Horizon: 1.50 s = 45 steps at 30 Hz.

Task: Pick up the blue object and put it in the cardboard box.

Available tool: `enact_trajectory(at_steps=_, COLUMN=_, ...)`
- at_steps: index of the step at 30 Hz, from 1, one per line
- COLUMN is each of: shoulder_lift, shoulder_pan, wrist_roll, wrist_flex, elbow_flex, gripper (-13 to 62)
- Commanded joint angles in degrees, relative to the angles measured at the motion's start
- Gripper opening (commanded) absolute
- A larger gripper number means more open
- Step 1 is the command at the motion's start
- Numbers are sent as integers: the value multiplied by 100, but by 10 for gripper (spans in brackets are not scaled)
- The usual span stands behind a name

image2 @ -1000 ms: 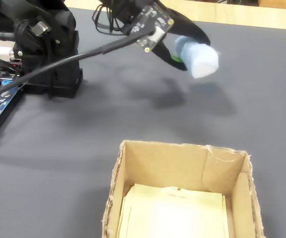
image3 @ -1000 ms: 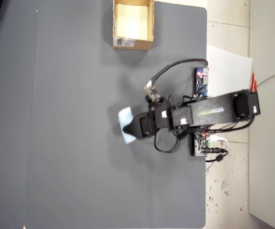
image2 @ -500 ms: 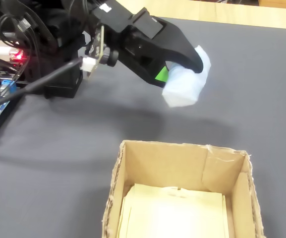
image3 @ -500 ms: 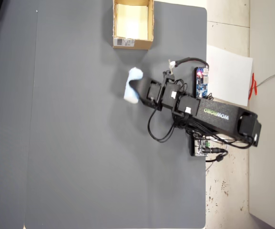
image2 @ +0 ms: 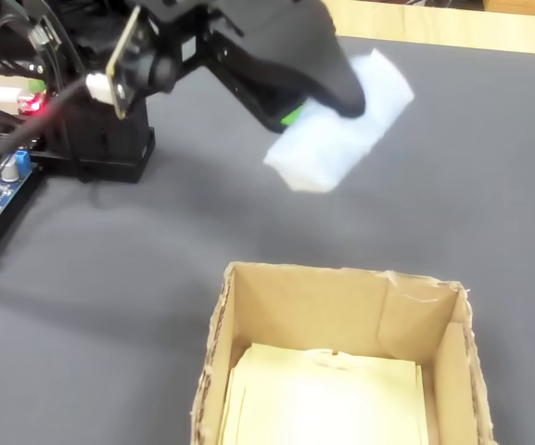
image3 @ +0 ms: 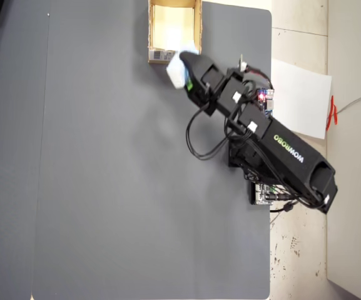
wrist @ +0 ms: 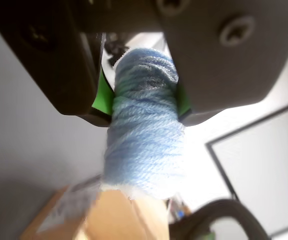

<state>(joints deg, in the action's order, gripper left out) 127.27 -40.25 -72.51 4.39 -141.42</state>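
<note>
A dark grey mat [image3: 124,162] fills most of the overhead view, running from the left edge to a pale floor strip along the right of the frame. Across the centre-right of that view lies the black Koch arm [image3: 274,153], stretched from lower right toward the top centre. A white paper sheet [image3: 299,97] lies on the floor at right, partly under the arm's base.

The cardboard box [image2: 439,366] takes up the bottom centre of the fixed view, open at the top, with a pale yellowish lining on its floor; in the overhead view it sits at the top centre edge of the mat [image3: 197,25], a white label on its lower outer wall.

The gripper [image2: 327,102] hangs in the upper centre of the fixed view, lifted clear of the mat. In the wrist view its two dark jaws, lined with green pads [wrist: 103,92], pinch the blue object [wrist: 144,125] from either side about its upper middle.

That object, a pale blue bundle of wound yarn-like strands in the wrist view, reads as an almost white soft pad in the fixed view [image2: 337,139], tilted, up off the mat and well short of the box's far wall. Overhead [image3: 179,67], it shows just below the box's labelled wall, at its lower right corner.
</note>
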Motion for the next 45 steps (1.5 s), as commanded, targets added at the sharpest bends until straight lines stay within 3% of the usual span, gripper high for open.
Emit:
enact_trajectory(at_steps=1, shoulder_lift=-185, shoulder_pan=-105, wrist_roll=0, wrist_flex=-149, elbow_flex=659, gripper=41)
enact_trajectory(at_steps=12, shoulder_lift=-2461, shoulder_pan=-1081, wrist_roll=-18, wrist_flex=-149, elbow_flex=2303, gripper=46)
enact_trajectory(at_steps=14, shoulder_lift=-2663, shoulder_pan=-1222, wrist_roll=-202, wrist_flex=-149, elbow_flex=2197, gripper=100)
enact_trajectory(at_steps=16, shoulder_lift=-2698, shoulder_pan=-1248, wrist_roll=-211, wrist_flex=-149, elbow_flex=2180, gripper=105)
enact_trajectory(at_steps=25, shoulder_lift=-2769, shoulder_pan=-1187, wrist_roll=-1028, wrist_flex=-70, elbow_flex=2197, gripper=293)
enact_trajectory(at_steps=36, shoulder_lift=-2593, shoulder_pan=-1046, wrist_roll=-1178, wrist_flex=-88, elbow_flex=2215, gripper=301)
enact_trajectory(at_steps=45, shoulder_lift=-1854, shoulder_pan=343, wrist_roll=-2268, wrist_flex=-308, elbow_flex=1986, gripper=323)
